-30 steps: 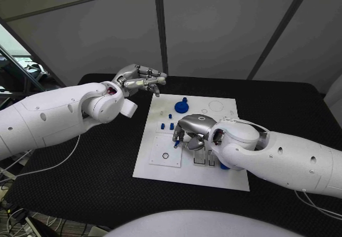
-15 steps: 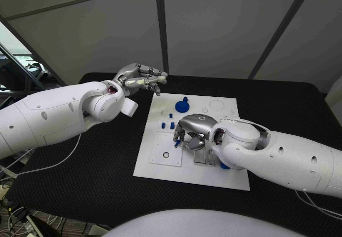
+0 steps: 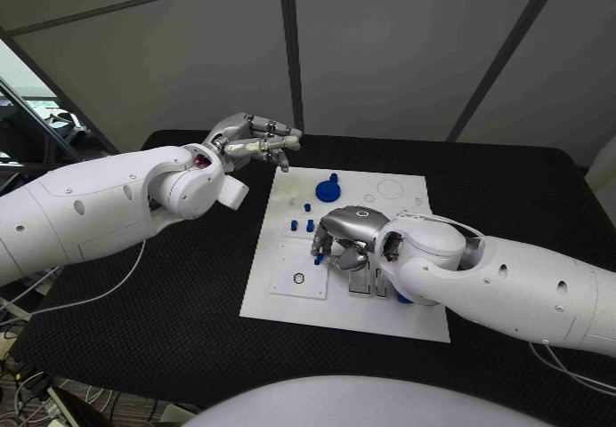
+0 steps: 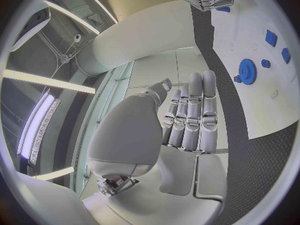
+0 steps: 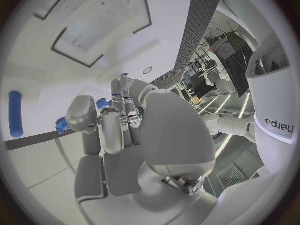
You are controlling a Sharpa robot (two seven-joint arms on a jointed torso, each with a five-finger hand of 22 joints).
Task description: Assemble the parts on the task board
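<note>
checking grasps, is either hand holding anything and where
Right hand pinches a small blue part by its top, over the board. Left hand holds nothing.

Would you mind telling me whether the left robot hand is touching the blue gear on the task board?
Apart. In the head view the left robot hand hangs over the black table beyond the task board, with bare board between it and the blue gear.

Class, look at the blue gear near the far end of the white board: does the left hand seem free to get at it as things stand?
Probably yes. The left hand hangs above the table by the board's far corner, holding nothing, and the gear stands uncovered; the right hand works nearer.
</note>
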